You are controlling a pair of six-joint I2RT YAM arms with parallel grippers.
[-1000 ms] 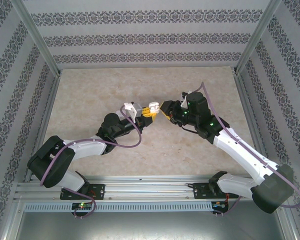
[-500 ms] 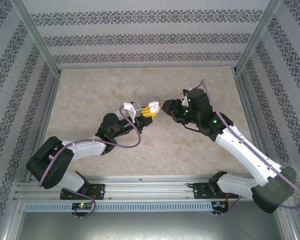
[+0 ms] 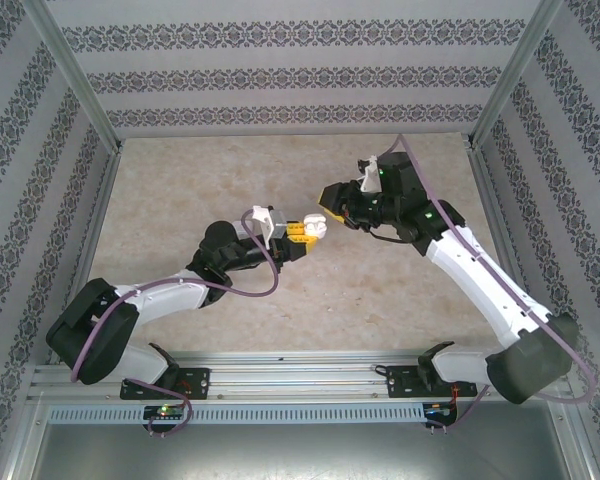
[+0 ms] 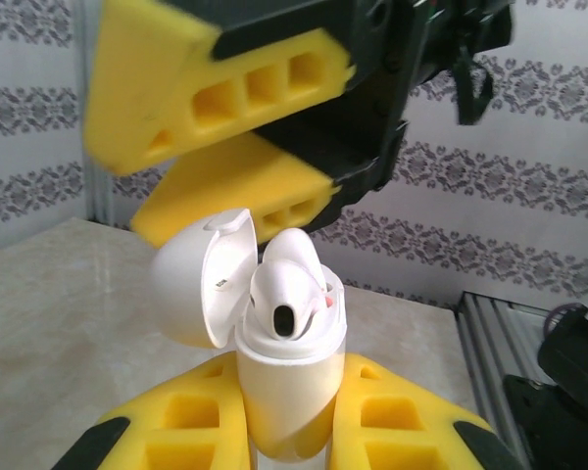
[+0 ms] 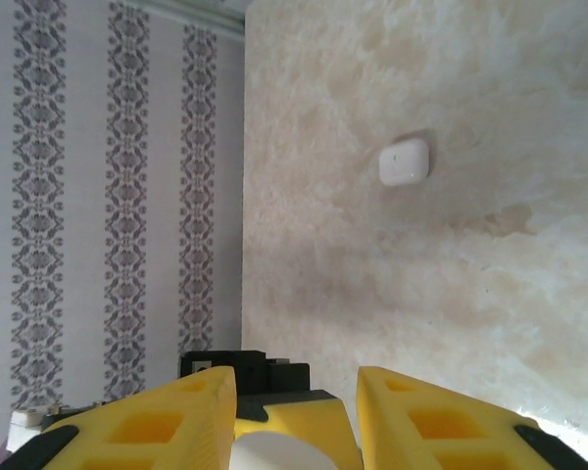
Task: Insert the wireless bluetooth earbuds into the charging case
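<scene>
Lifts the right claw (image 4: 137, 181) a little: tips almost against the left claw (image 3: 302, 233) a second ago, now raised above it. Holds those yellow jaws a little apart, with nothing seen pinched between them from the left wrist. Shows a white curve low in that gap from the right wrist; cannot tell whether bud or case beneath.

Leaves two earbuds (image 4: 284, 289) standing in the charging case (image 4: 289, 392), just under the right claw and right at the left claw's tips. Has both high in their wells, rounded heads proud of the rim, so probably placed but not yet pressed home. Keeps the lid (image 4: 196, 284) swung open to one side, clear of the buds.

Clamps the left claw on the lower body of the case, as over the last second, with the case upright and lifted off the marble table (image 3: 380, 290). Reads as both insertions nearly done, with a push down the likely next call. Spots a second white case (image 5: 404, 162) lying shut on the table, well beyond the right claw's fingertips.

Stretches the left arm low and forward from its base, forearm angled inward. Reaches the right arm in a long diagonal, wrist bent so that the claw points back toward the left claw.
</scene>
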